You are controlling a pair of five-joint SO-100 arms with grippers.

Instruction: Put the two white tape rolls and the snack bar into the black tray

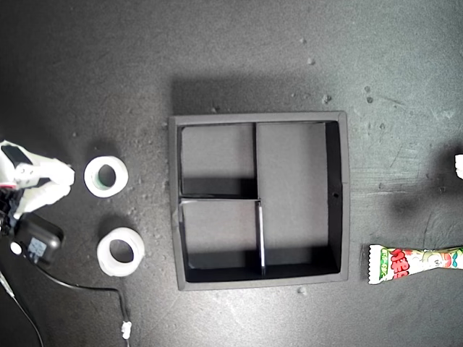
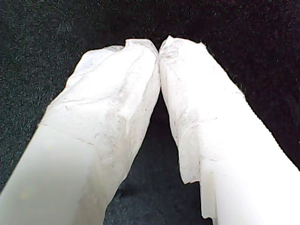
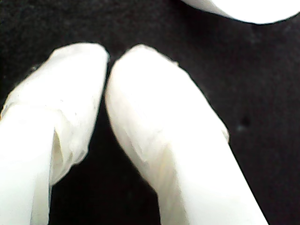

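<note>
Dark grey tabletop [image 1: 239,50] fills the whole exterior view, kind of gritty, with little crumbs and specks scattered around, mostly toward the upper right of that view. Smack in the middle sits the black tray [image 1: 174,210], square, raised walls, two small square compartments stacked on the exterior view's left and one long compartment on its right, all three bare. Both white tape rolls are outside it, on the exterior view's left: one tape roll [image 1: 105,176] near the tray's left wall, the other tape roll [image 1: 121,251] below it, apart from each other and not touching the tray. The snack bar [image 1: 414,263] lies flat on the exterior view's right, just beside the tray's lower right corner and running off that edge, so only part of it shows. A white arm [image 1: 32,182] pokes in at the exterior view's left edge close to the upper roll, with a black block [image 1: 37,242] and a thin cable [image 1: 87,288] trailing below it. My first gripper [image 2: 159,47] has its tips pressed together over bare dark surface, holding nothing. My second gripper [image 3: 110,58] is also pressed together at the tips and holds nothing, with a curved white edge [image 3: 243,11] just ahead of it that I can't identify. Plenty of bare table sits above and below the tray.
</note>
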